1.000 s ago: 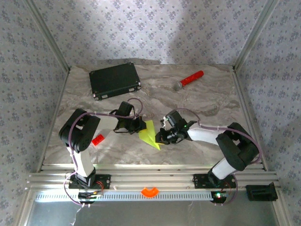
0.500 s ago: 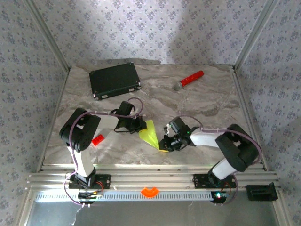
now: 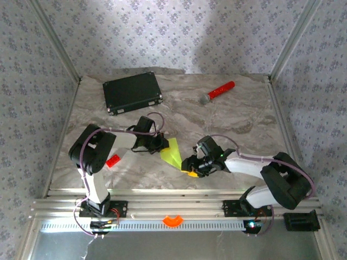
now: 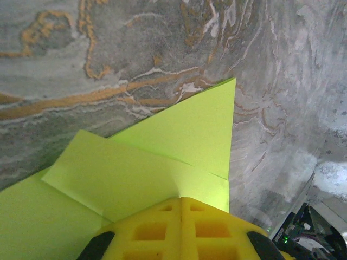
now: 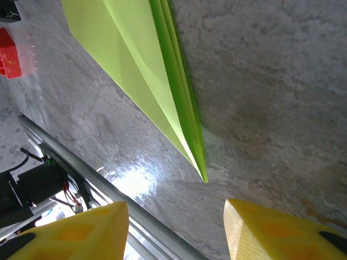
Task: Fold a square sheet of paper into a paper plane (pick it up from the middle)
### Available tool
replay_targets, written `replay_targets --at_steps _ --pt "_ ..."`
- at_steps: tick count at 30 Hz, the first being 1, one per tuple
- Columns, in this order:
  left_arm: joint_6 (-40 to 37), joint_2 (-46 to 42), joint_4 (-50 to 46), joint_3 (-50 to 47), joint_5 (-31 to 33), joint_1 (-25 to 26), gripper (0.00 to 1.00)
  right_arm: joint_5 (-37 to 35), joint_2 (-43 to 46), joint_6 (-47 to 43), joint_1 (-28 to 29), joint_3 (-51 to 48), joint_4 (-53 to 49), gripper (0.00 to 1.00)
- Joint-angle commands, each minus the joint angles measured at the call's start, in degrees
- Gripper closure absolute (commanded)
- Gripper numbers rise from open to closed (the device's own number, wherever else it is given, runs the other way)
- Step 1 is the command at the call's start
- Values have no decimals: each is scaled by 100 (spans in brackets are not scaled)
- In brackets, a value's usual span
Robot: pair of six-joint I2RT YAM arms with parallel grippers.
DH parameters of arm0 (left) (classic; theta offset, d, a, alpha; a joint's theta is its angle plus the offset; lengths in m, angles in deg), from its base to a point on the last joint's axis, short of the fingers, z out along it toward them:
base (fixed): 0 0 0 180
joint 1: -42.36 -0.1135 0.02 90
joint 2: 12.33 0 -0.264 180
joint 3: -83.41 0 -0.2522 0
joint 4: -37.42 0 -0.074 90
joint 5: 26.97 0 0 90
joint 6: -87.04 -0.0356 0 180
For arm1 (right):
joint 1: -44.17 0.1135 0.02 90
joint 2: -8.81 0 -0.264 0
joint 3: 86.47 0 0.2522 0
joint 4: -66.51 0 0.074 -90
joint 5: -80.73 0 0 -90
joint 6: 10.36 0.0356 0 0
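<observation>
While the black case (image 3: 133, 92) lies flat at the far left corner of the table (image 3: 249, 119), we find the small red block (image 3: 113, 160) closer to the near edge, still on the left side. Just right of the block, the left gripper (image 3: 160, 144) sits low over the middle of the table with its yellow fingers (image 4: 162, 230) clenched together. Their tips are on the wide end of the paper plane (image 3: 172, 154), though we cannot tell whether they pinch the paper or only press on it. The lime yellow-green plane lies on the marble surface near the centre. Its folded layers narrow to a sharp point that aims toward the near edge. Just beside that point is the right gripper (image 3: 190, 167). Its jaws are released, one yellow finger (image 5: 260, 227) on each side of the tip, and neither touches the paper. Well apart from all this, the red-handled microphone (image 3: 218, 91) rests near the far edge, right of centre.
</observation>
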Motion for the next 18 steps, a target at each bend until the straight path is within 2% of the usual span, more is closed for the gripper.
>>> replay_targets --at_steps 1,4,11,18 --pt "139 189 -543 -169 333 -68 95 -100 -185 421 65 112 -33 50" --pt "159 201 -539 -173 312 -72 95 25 -398 573 86 78 282 53" --pt "172 162 -492 -195 223 -70 95 -312 -382 949 115 21 725 60" --pt "190 137 -482 -190 161 -64 95 -362 -539 1017 87 178 834 60"
